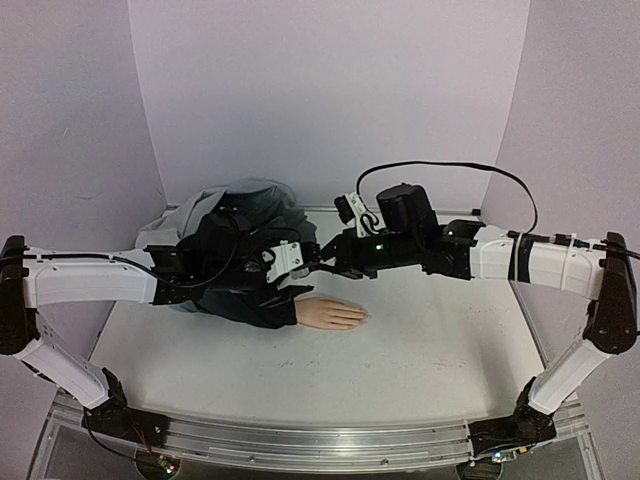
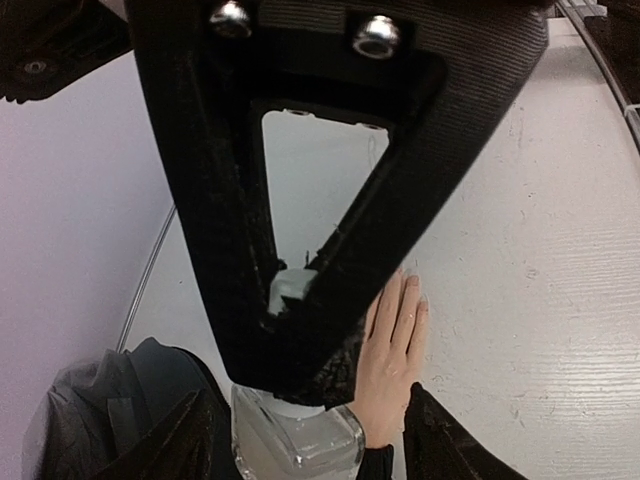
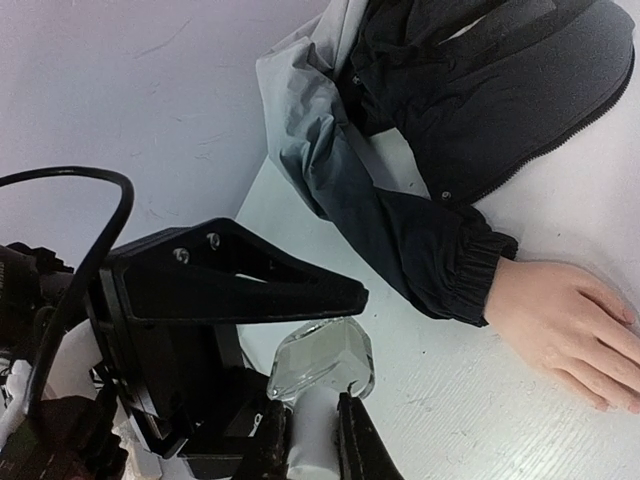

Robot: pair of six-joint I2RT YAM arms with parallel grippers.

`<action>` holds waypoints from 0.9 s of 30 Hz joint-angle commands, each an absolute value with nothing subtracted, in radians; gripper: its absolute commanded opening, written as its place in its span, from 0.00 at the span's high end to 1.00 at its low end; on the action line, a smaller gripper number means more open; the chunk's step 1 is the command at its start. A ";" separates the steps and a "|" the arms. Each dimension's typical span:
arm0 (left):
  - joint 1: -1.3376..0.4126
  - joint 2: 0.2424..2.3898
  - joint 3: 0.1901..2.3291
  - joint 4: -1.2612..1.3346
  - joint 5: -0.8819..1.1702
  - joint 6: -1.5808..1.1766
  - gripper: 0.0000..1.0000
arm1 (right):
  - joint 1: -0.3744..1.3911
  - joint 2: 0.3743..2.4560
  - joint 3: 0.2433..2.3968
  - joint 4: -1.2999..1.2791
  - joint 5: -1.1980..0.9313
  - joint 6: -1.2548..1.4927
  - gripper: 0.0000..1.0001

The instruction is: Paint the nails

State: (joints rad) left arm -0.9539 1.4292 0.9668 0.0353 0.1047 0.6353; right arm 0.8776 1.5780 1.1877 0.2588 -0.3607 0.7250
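Observation:
The pale mannequin hand [image 1: 332,314] lies flat on the table, its wrist in a dark navy-and-grey jacket sleeve [image 3: 440,240]. Its nails [image 2: 412,283] are tiny and pale at the fingertips. Just above and behind the hand hangs a small clear glass bottle [image 2: 300,445] with a white cap [image 3: 318,435]. My right gripper [image 3: 312,412] is shut on that cap. My left gripper [image 2: 310,435] stands open round the bottle's glass body, with one finger [image 2: 190,440] against it and a gap at the other finger [image 2: 445,445]. The two grippers meet over the sleeve's cuff [image 1: 308,262].
The bunched jacket [image 1: 235,230] fills the back left of the white table [image 1: 430,340]. Lilac walls stand close behind and on both sides. A black cable [image 1: 450,168] loops over the right arm. The table's right rim [image 2: 600,60] shows in the left wrist view.

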 commanded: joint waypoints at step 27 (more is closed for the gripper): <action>-0.962 1.355 0.958 0.028 0.317 0.611 0.93 | 0.887 1.576 1.264 0.256 -0.386 0.473 1.00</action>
